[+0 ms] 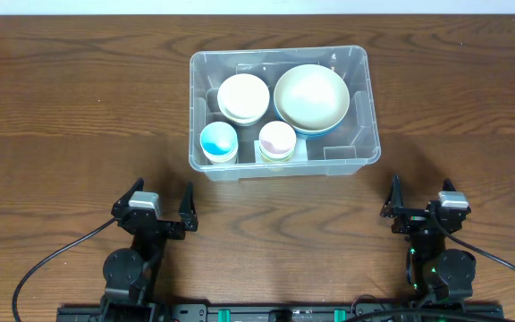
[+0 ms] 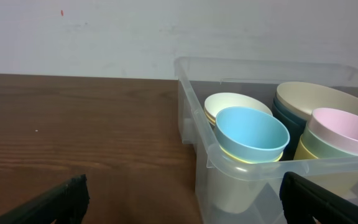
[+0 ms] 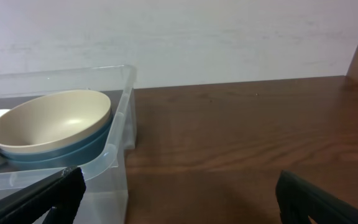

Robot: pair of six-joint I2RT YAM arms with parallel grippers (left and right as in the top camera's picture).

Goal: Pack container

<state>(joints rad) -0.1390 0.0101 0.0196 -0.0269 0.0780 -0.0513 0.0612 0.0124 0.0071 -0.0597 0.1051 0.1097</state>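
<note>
**Bin loaded, both arms parked wide**

From above: shows the large rectangular clear plastic container [image 1: 275, 54] in the middle of the dark, grained wooden worktop [image 1: 79, 107], well apart from both arms. Holds four groups inside:
- a wide cream bowl [image 1: 310, 97] nested in a blue bowl [image 1: 316, 132] at the far right
- a stack of small cream bowls [image 1: 243, 97] at the far left
- a light blue cup [image 1: 219, 141] and a pink cup [image 1: 277, 139] along the near wall

Places the left end effector [image 1: 160, 201] and right end effector [image 1: 421, 201] near the front edge, both spread wide and empty.

Left wrist: looks across bare wood to a near corner of the container [image 2: 260, 65], glossy and thin-walled with a rounded rim. Catches the light blue cup [image 2: 252, 132] stacked on a pale yellow one, smooth and matte, with the pink cup [image 2: 347, 127] topping a similar stack beside it. Frames the left end effector [image 2: 188, 205] with dark fingers far apart and nothing between.

Right wrist: takes in a side wall of the container [image 3: 120, 140], with the cream bowl [image 3: 48, 121] seated in the blue bowl [image 3: 73, 152]. Shows the right end effector [image 3: 182, 199] likewise wide, gripping nothing.

Reads as packing finished or nearly so, with no loose piece in view. Calls next, probably, for a check for leftovers out of frame.
</note>
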